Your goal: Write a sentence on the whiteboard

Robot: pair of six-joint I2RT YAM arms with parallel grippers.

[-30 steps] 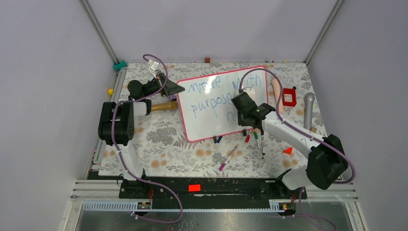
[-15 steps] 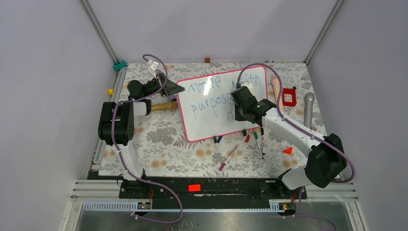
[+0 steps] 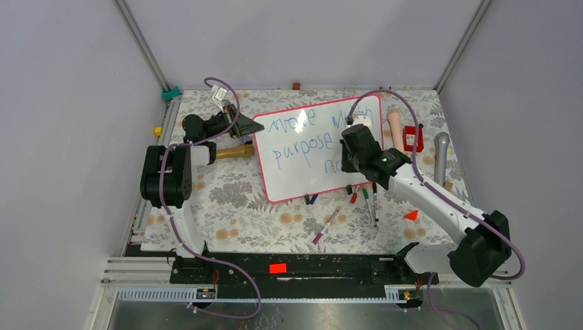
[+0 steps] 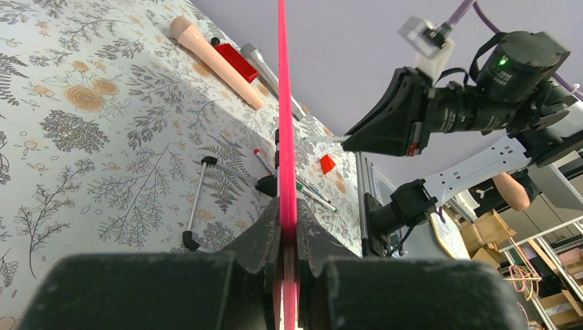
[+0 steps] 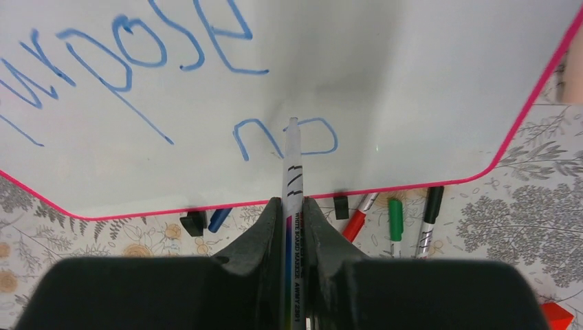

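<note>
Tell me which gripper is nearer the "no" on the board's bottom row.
Right. The right gripper holds a marker with its tip at the "no"; the left gripper clamps the whiteboard rim at the opposite corner, well away.

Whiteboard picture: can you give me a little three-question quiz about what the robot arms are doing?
1. True or false: the left fingers pinch the whiteboard by its pink rim.
2. What do the right fingers hold? A) marker B) spoon C) sponge
3. Fill in: the bottom row of the blue writing reads "__".
Key: 1 true; 2 A; 3 "no".
</note>
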